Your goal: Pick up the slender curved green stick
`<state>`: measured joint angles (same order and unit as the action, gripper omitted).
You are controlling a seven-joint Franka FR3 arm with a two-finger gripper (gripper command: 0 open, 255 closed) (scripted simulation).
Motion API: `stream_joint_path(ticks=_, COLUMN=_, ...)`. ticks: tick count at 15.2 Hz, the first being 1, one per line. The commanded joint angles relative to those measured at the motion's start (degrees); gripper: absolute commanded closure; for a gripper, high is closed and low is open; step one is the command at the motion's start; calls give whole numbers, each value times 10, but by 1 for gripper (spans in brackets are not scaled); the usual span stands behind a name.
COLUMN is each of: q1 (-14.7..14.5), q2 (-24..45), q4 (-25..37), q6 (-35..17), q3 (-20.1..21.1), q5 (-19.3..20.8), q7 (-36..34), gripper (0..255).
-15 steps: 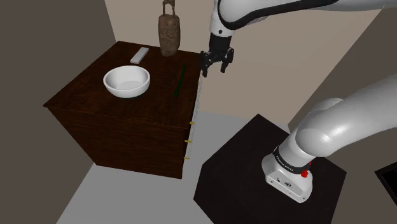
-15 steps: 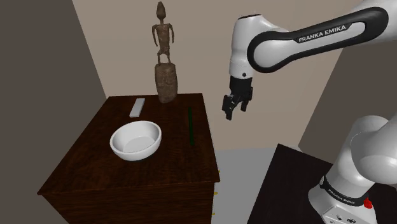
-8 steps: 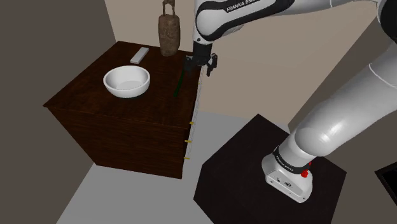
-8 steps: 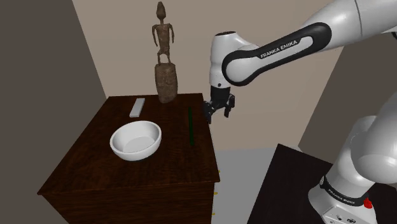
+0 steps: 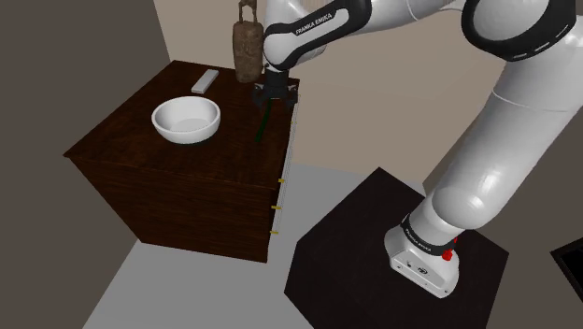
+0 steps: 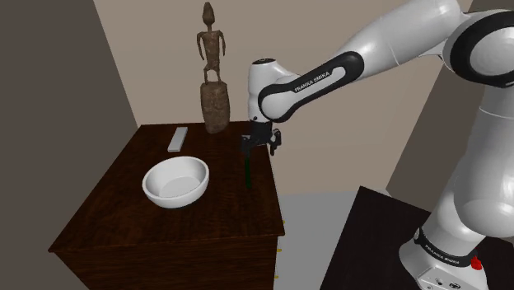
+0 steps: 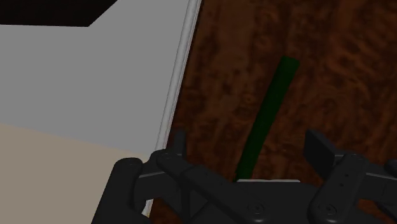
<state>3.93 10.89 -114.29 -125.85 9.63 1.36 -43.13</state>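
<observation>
- Since one second ago, the gripper point(image 5: 275, 93) is shifting left in the shoulder view, from beyond the dark wooden cabinet point(image 5: 168, 164) to above its top.
- Its fingers are standing spread apart, with the green stick point(image 7: 270, 105) running between them untouched.
- The green stick is lying flat near the cabinet's right edge, to the right of the white bowl point(image 5: 187, 120).
- A brown statue point(image 5: 248, 47) is standing at the far edge.
</observation>
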Motion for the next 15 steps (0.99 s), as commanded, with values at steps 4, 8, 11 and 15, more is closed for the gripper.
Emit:
stream_joint_path(ticks=4, q1=-3, q2=103, q4=98, q6=-11, q3=-21, q5=20, q7=-68, gripper=0)
stream_joint_path(ticks=8, q1=-7, q2=177, q4=177, q6=-10, q3=-39, q5=27, q7=-109, gripper=0)
stream_joint_path(ticks=11, q1=-8, q2=189, q4=171, q6=-28, q3=-40, q5=29, q7=-110, gripper=0)
stream_joint_path(ticks=15, q1=-9, q2=206, q4=165, q6=-51, q3=-41, q5=31, q7=-112, gripper=0)
